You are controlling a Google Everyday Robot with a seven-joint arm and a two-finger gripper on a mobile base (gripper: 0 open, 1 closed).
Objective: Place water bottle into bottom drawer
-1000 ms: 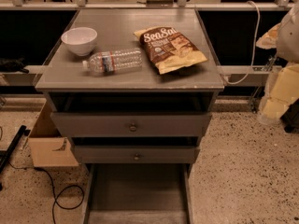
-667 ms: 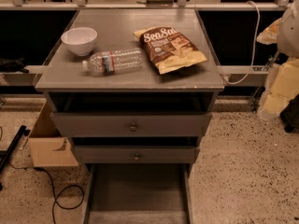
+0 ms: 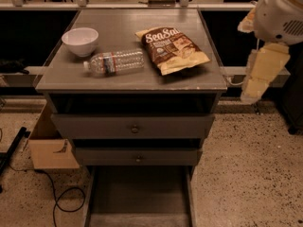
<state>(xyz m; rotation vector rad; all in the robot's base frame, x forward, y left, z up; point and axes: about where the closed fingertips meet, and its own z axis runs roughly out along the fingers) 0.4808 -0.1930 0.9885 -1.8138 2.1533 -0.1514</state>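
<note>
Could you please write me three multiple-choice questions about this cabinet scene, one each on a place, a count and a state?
1. Where does the water bottle lie?
A. in the bottom drawer
B. on the cabinet top, between the bowl and the chip bag
C. in the pincer

2. How many things lie on the cabinet top?
A. two
B. five
C. three

3. What state is the bottom drawer in?
A. pulled open
B. pushed shut
C. taken out

Answers:
1 B: the water bottle lies on its side between bowl and chip bag, while the pincer hangs to the right of the cabinet, apart from it.
2 C: bowl, water bottle and chip bag.
3 A: its grey floor shows below the two knobbed drawers.
</note>
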